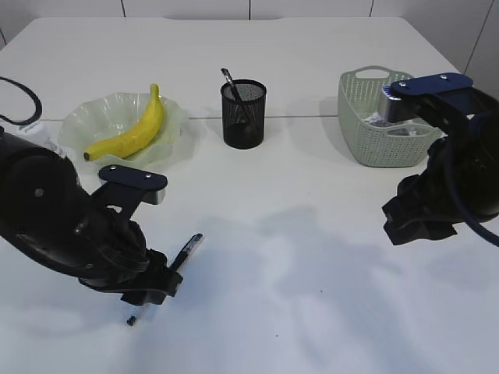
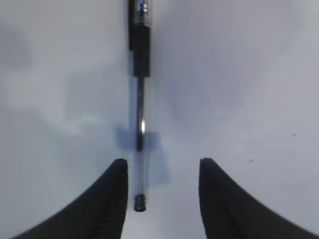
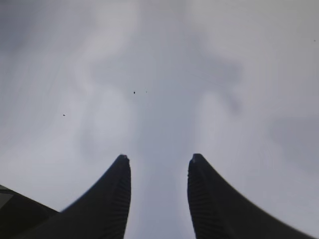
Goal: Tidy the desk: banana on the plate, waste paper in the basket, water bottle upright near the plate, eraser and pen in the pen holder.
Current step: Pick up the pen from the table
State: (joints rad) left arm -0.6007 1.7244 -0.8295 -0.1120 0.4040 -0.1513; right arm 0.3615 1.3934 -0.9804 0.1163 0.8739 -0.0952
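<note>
A black-and-clear pen [image 2: 140,99] lies on the white table, pointing away from my left gripper [image 2: 163,162]. That gripper is open and low over the table. The pen's back end lies between the fingers, close to the left one, and neither finger touches it. From outside, the pen [image 1: 185,253] sticks out in front of the left gripper [image 1: 152,300]. The banana [image 1: 132,132] lies on the pale green plate [image 1: 78,125]. Another pen [image 1: 228,78] stands in the black mesh pen holder [image 1: 243,117]. My right gripper [image 3: 158,159] hangs open over bare table. The eraser does not show.
The pale green basket [image 1: 374,132] stands at the back right, partly behind my right arm [image 1: 452,179], with something pale inside. A black cable [image 1: 23,93] loops at the far left. The water bottle peeks out behind my left arm.
</note>
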